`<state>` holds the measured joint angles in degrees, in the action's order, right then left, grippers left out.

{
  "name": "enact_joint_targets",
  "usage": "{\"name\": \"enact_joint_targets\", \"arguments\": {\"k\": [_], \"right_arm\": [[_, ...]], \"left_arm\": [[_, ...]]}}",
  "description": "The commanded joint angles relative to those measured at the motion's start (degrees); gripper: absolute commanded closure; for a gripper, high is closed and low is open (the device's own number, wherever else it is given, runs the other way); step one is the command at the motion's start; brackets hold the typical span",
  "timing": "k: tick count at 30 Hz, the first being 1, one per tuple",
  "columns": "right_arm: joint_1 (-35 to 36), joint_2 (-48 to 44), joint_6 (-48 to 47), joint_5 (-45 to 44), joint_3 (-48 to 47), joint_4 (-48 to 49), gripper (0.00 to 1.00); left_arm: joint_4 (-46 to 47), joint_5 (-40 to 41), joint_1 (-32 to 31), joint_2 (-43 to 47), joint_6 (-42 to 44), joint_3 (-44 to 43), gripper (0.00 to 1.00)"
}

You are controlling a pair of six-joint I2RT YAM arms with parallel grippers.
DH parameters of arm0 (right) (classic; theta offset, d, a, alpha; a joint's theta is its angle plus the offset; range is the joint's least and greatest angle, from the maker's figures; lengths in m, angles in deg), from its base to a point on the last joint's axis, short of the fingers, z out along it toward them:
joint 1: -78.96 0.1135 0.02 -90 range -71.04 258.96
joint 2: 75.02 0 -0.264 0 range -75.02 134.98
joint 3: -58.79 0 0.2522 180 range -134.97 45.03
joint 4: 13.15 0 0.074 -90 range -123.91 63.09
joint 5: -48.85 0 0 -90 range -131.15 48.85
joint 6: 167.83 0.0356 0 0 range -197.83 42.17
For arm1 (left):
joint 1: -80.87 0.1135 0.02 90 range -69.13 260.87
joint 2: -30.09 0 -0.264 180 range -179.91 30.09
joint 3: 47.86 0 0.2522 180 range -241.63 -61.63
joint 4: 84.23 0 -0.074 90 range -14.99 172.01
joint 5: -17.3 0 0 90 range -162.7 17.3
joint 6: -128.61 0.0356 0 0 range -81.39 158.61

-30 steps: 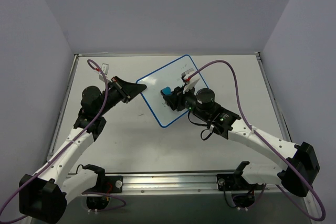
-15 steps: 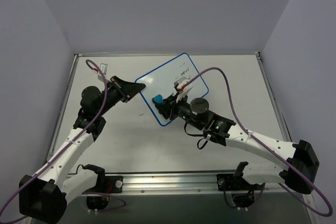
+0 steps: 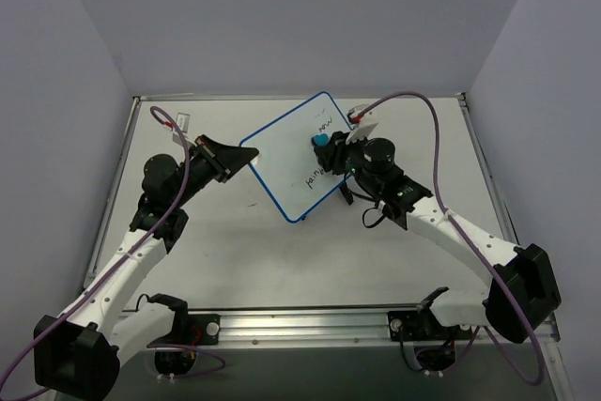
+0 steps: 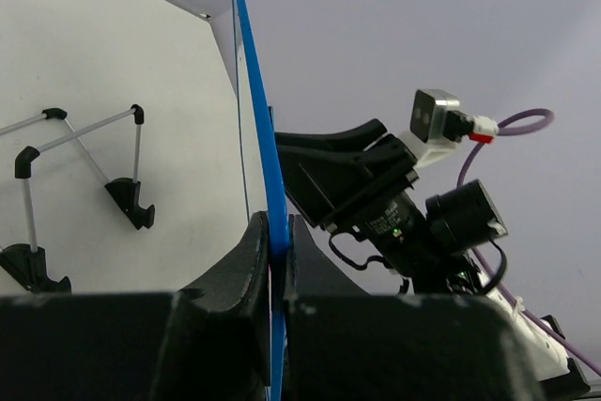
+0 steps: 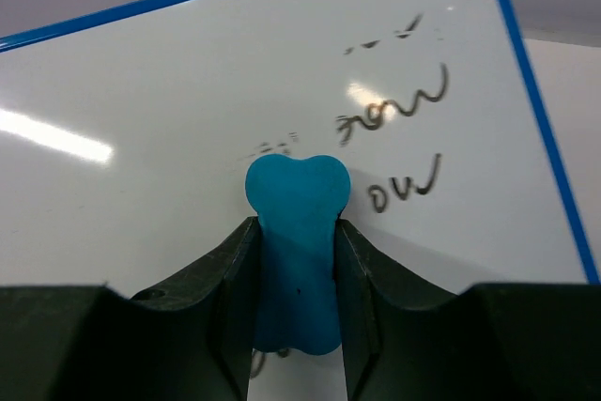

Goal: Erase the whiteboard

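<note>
The whiteboard [image 3: 282, 157], white with a thin blue rim, is held tilted above the table. Black handwriting shows on it in the top view and in the right wrist view [image 5: 394, 119]. My left gripper [image 3: 246, 159] is shut on the board's left edge; the left wrist view shows the blue rim [image 4: 258, 138] edge-on between the jaws. My right gripper [image 3: 329, 146] is shut on a blue eraser [image 3: 322, 139], which presses against the board's upper right part. In the right wrist view the eraser [image 5: 298, 251] sits just left of the writing.
The board's wire stand legs with black feet [image 4: 127, 196] show behind it in the left wrist view. The white table [image 3: 235, 251] has metal rails at its edges. Purple cables [image 3: 423, 110] loop above both arms.
My right gripper has swept the eraser from the board's lower left up to its upper right. The board has tilted slightly. The left gripper has kept its hold.
</note>
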<state>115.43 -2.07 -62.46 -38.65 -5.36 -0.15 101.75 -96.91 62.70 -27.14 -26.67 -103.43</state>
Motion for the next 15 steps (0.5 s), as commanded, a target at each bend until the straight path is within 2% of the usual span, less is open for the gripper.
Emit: {"name": "enact_joint_targets", "arguments": {"k": [1, 4, 7, 15], "right_arm": [[-5.26, 3.16, -0.35, 5.05, 1.18, -1.45, 0.82], [-6.06, 5.36, -1.66, 7.16, -1.27, -3.11, 0.82], [-3.87, 5.63, -1.40, 7.70, -2.43, -3.30, 0.82], [9.22, 1.33, 1.14, 4.70, -2.78, -2.95, 0.82]], "left_arm": [[14.97, -5.67, -0.20, 4.06, -7.15, -4.60, 0.98], [15.06, -5.94, 0.33, 4.06, -7.32, -4.43, 0.98], [15.32, -5.85, 0.86, 4.06, -7.32, -4.17, 0.98], [16.37, -5.94, 0.95, 3.18, -7.23, -3.90, 0.98]]}}
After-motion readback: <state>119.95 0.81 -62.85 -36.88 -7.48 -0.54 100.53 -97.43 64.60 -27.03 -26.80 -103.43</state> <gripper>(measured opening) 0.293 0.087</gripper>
